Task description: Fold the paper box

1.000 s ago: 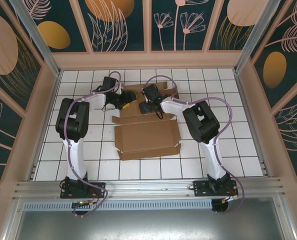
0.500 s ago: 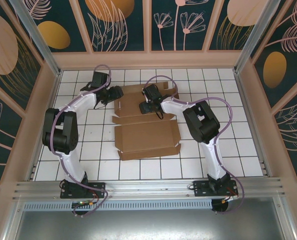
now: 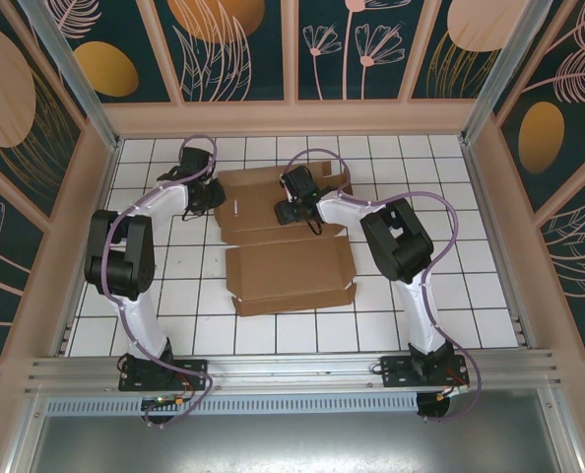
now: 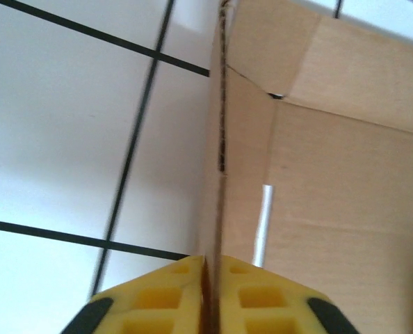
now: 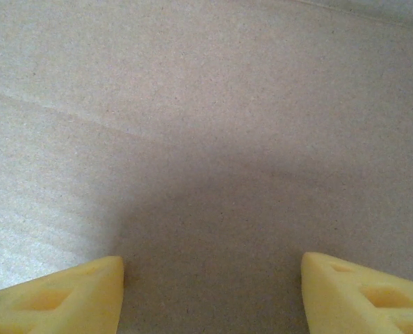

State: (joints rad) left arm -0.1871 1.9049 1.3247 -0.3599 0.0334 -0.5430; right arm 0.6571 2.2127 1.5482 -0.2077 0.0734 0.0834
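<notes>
The paper box (image 3: pixel 291 276), a plain brown die-cut sheet of corrugated cardboard, is laid out about the middle of the white tiled table (image 3: pixel 174 296). Its near panel lies flat, and its far panels are spread toward the table's far edge.

The left gripper (image 3: pixel 212 194) is found at the far left of the table, beside the sheet. In the left wrist view its yellow pads are seen pressed together on the thin raised edge of a side flap (image 4: pixel 212 261), which is stood on edge over the bare tiles (image 4: pixel 67 139). A narrow pale slot (image 4: pixel 262 223) is seen in the panel (image 4: pixel 331 209) just beyond. The flap is judged to be held this way so that it can be turned up along its crease.

The right gripper (image 3: pixel 291 212) is placed over the far-middle part of the table, above the sheet's far panel. Its fingers are spread wide (image 5: pixel 213 264) over plain cardboard (image 5: pixel 206 104). Whether the panel is touched cannot be told. It is probably placed there to pin the sheet while the flap is raised.

The left arm is reached far forward with its elbow swung out toward the table's left side. The right arm is bent inward over the table's middle, its wrist pointed down.
</notes>
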